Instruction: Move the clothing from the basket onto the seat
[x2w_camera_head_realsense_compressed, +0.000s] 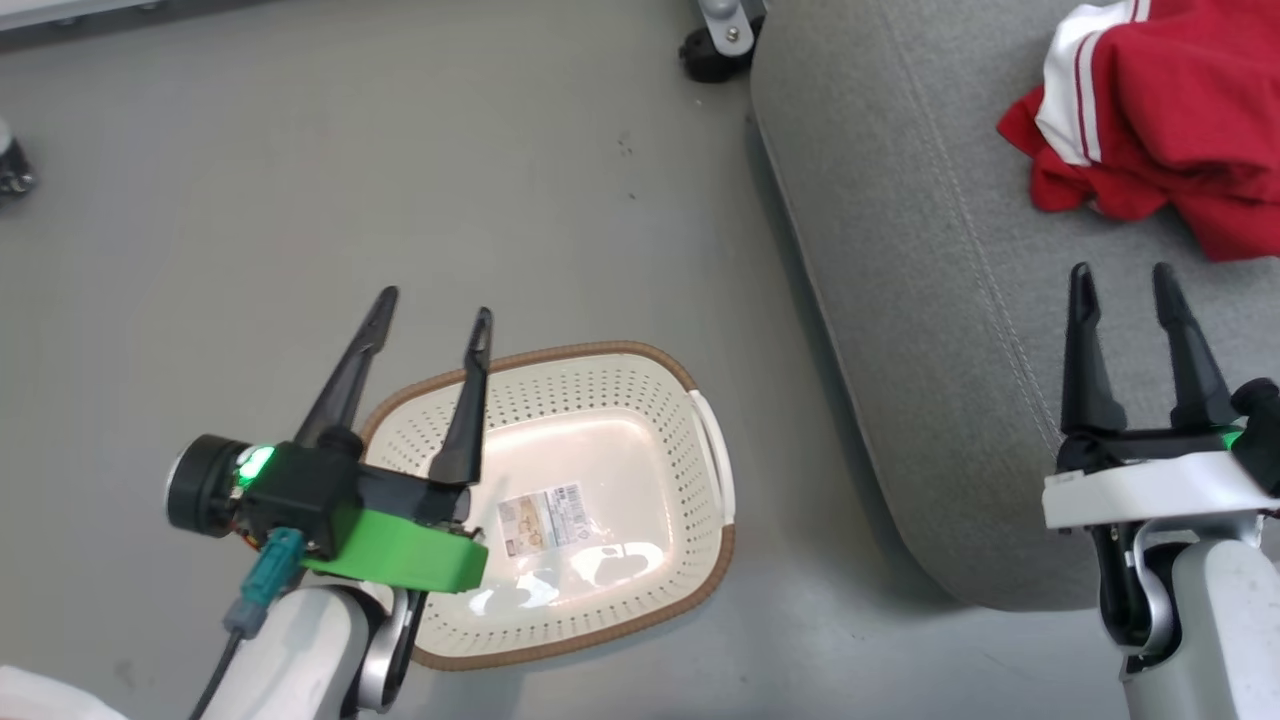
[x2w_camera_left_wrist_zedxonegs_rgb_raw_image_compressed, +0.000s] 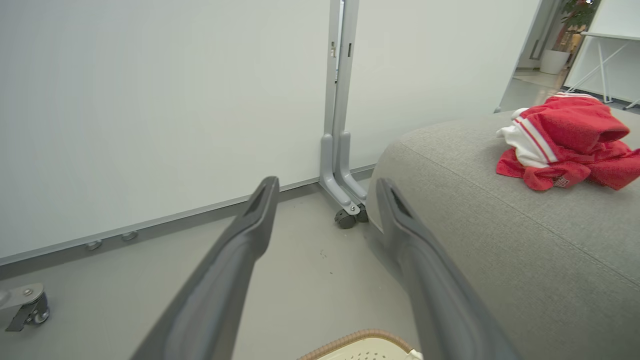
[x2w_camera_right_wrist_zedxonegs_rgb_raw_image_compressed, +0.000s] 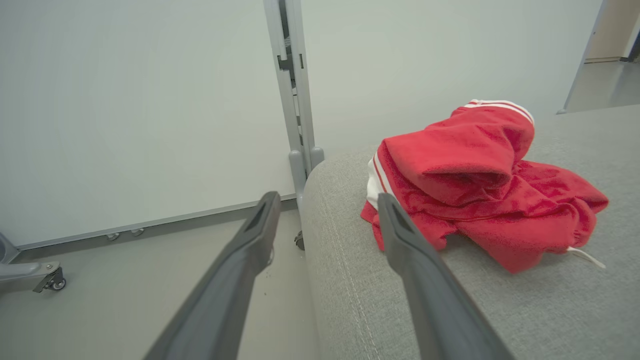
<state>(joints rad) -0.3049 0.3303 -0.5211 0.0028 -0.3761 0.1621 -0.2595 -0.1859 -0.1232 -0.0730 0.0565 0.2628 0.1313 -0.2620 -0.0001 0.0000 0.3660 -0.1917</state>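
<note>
One label (x2w_camera_head_realsense_compressed: 540, 520) lies in the basket (x2w_camera_head_realsense_compressed: 600, 385); clothing (x2w_camera_head_realsense_compressed: 1170, 110) on seat (x2w_camera_head_realsense_compressed: 950, 350).

Bright, even light, seemingly from overhead, glares inside the basket (x2w_camera_head_realsense_compressed: 610, 440); wrist views bow at their edges.

A grey floor (x2w_camera_head_realsense_compressed: 400, 150) carries a cream perforated basket (x2w_camera_head_realsense_compressed: 590, 385) with a brown woven rim and, beside it, a large grey upholstered seat (x2w_camera_head_realsense_compressed: 950, 330). A black caster wheel (x2w_camera_head_realsense_compressed: 712, 52) stands on the floor at the seat's far corner. Red and white clothing (x2w_camera_head_realsense_compressed: 1170, 110) lies heaped on the seat.
</note>
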